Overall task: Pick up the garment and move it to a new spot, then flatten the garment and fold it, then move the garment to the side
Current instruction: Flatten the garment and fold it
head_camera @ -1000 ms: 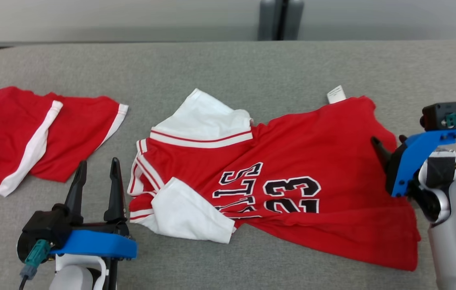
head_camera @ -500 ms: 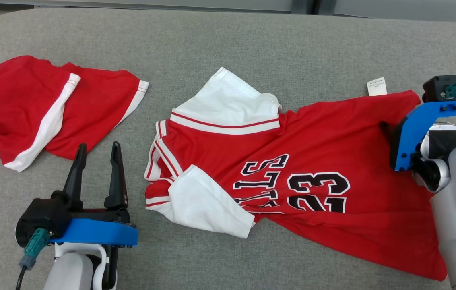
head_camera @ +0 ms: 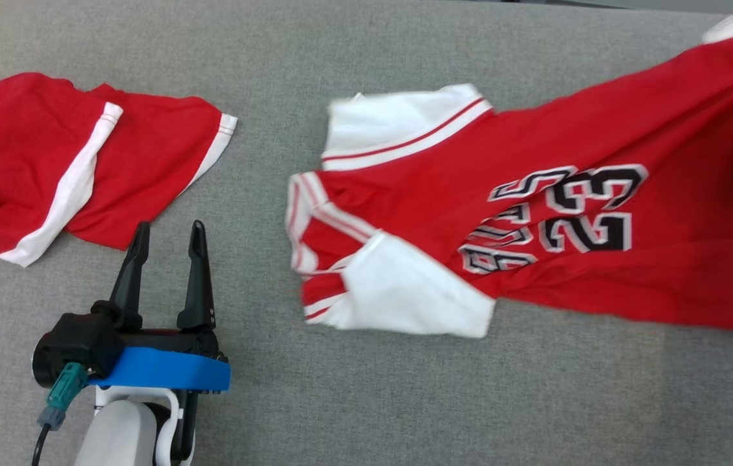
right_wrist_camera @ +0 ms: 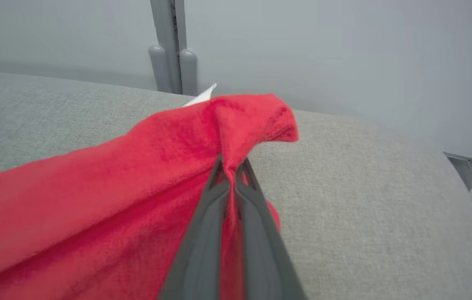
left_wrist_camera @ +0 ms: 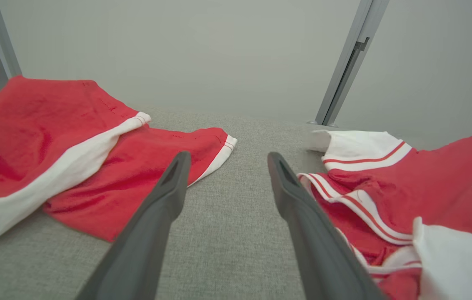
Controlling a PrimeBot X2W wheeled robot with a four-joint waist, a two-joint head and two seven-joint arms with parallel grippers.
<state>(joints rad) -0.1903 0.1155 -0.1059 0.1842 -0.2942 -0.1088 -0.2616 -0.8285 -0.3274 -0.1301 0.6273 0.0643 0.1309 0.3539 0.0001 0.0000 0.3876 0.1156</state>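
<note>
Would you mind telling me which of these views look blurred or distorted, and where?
Head view: the jersey is smeared, its lettering ghosted, while the shorts and left gripper are crisp. Left wrist view: sharp, with wide-angle stretch on the fingers. Right wrist view: the jersey around the shut right gripper is soft; lighting is even, without glare.

Shorts lie left on the table, the jersey right of them, apart. My left gripper sits before the gap between them; my right gripper is at the jersey's far right corner.
</note>
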